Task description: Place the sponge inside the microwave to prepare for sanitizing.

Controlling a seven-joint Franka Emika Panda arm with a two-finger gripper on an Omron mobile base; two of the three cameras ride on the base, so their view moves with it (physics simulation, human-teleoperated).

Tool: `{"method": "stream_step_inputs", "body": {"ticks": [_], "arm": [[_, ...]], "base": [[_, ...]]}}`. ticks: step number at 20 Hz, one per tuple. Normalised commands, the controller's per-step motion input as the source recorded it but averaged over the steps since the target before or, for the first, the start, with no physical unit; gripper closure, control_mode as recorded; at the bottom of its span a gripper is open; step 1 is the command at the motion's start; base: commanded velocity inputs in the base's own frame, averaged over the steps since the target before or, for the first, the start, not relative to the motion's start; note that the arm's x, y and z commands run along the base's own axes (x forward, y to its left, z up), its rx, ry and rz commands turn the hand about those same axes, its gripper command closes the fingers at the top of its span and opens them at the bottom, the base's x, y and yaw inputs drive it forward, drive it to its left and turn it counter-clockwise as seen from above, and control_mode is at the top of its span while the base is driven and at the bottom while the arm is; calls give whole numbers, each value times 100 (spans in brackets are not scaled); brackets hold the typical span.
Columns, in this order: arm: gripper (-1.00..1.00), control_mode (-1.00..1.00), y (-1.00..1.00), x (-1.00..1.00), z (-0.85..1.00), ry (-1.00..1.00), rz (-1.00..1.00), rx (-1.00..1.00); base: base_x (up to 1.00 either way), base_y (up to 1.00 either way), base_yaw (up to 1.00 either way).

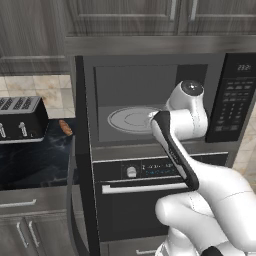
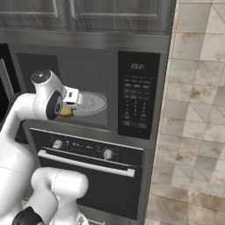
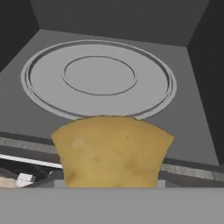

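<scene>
Sponge (image 3: 111,151) sits clamped in my gripper (image 2: 70,107), held at the open microwave's (image 2: 132,96) mouth, just short of the round turntable (image 3: 98,78) I see ahead.

Rendered home kitchen. Built-in microwave (image 1: 150,100) stood open over an oven (image 2: 88,171) with knobs and a bar handle, both set in a dark column. Wood-grain cabinets (image 1: 125,17) ran above, a toaster (image 1: 21,117) sat on the dark tabletop (image 1: 35,160), and beige tile (image 2: 193,110) covered the wall.
</scene>
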Motion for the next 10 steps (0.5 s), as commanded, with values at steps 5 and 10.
{"method": "stream_step_inputs", "body": {"ticks": [5,10], "arm": [[100,-100,1,45,3,0,9,5],[100,-100,14,46,0,0,8,1]], "base": [[0,0,0],[0,0,0]]}}
